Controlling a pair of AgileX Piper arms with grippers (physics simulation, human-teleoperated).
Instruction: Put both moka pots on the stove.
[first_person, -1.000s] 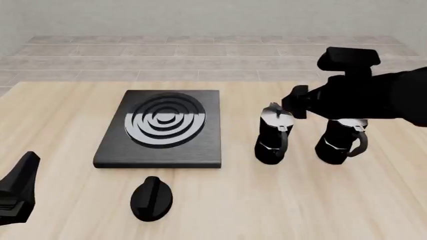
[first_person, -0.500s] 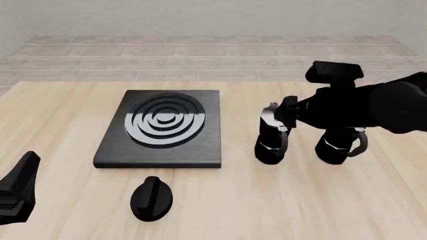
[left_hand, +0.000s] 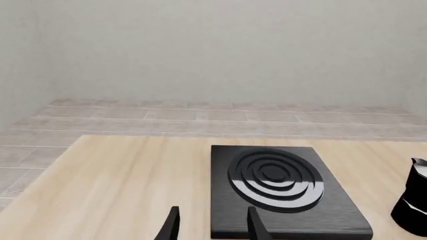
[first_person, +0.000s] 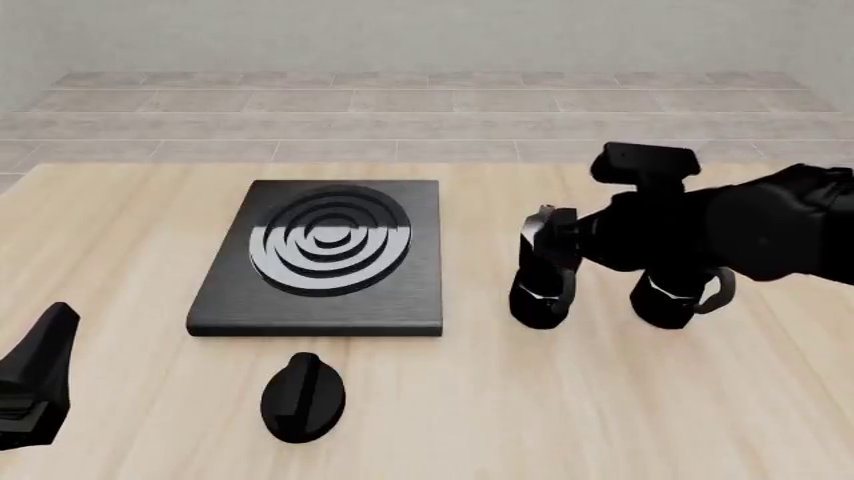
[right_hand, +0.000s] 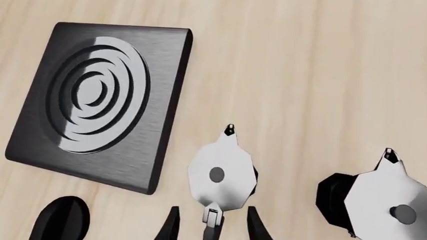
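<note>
Left gripper (first_person: 34, 385): low at the near left corner of the table in the front view, well apart from everything else. In its own wrist view the two fingertips (left_hand: 172, 225) stand apart with bare wood and part of the stove beyond showing between them; jaws apart, holding nothing.

Table (first_person: 120, 230): pale wood, carrying every item.

Stove (first_person: 324, 258): flat black slab with silvery concentric rings, lying left of centre on the table. Nothing stands on it.

Black oval knob (first_person: 303, 396): lies on the wood just near of the stove's front edge, clear of it.

Left moka pot (first_person: 543, 278): upright on the table, to the right of the stove and apart from it. Its silvery lid and centre knob show from above in the right wrist view (right_hand: 221, 176), handle pointing toward the fingers.

Right gripper (first_person: 554, 232): reaching in from the right, level with the upper part of the left moka pot. In the right wrist view the fingertips (right_hand: 172, 222) stand apart on either side of that pot's handle, not closed on it.

Right moka pot (first_person: 681, 292): upright on the table just right of the first, partly hidden behind the right arm in the front view; its lid also shows in the right wrist view (right_hand: 390, 200).
</note>
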